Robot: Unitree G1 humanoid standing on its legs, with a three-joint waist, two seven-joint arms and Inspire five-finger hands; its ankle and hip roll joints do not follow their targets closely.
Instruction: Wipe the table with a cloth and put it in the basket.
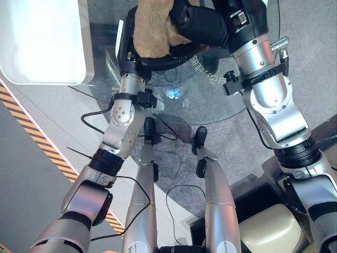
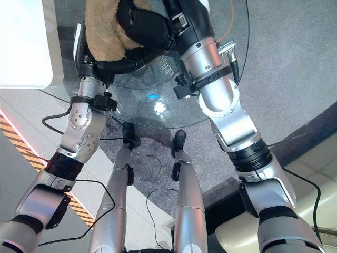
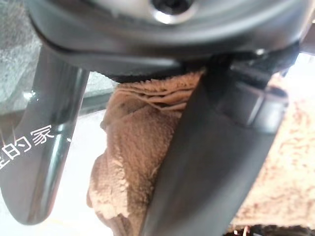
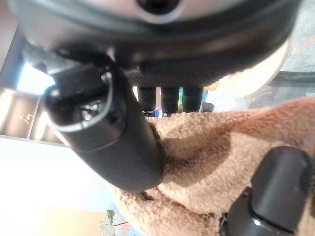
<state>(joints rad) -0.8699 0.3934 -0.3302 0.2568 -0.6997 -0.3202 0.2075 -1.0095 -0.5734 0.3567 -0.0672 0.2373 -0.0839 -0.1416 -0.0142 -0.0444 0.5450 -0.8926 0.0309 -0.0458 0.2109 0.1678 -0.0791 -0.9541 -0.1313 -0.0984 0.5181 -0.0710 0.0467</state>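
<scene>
**Both robot hands on the cloth above the glass table**

The tan, fuzzy cloth (image 1: 151, 29) is bunched up between the two robot hands over the far part of the round glass table (image 1: 210, 100). It is lifted into a crumpled heap rather than lying flat.

The left robot hand (image 1: 138, 55) comes up from the lower left and sits under and beside the cloth. In the left wrist view the cloth (image 3: 133, 162) is folded in layers right against the dark palm, with the thumb (image 3: 211, 162) pressed across it, but this robot hand is mostly open.

The right robot hand (image 2: 145, 26) reaches in from the right and lies over the top of the heap. In the right wrist view its thumb (image 4: 106, 128) presses into the pile and the fingers (image 4: 170, 98) dip into the cloth (image 4: 221, 152) behind it, pinching the fabric between them. A dark fingertip of the other robot hand shows at the edge of that view, touching the same cloth.

A white tray (image 1: 42, 42) with raised rims stands at the far left, just beside the table's edge. A yellow-and-black striped line (image 1: 31, 126) runs across the grey floor below the table on the left.
</scene>
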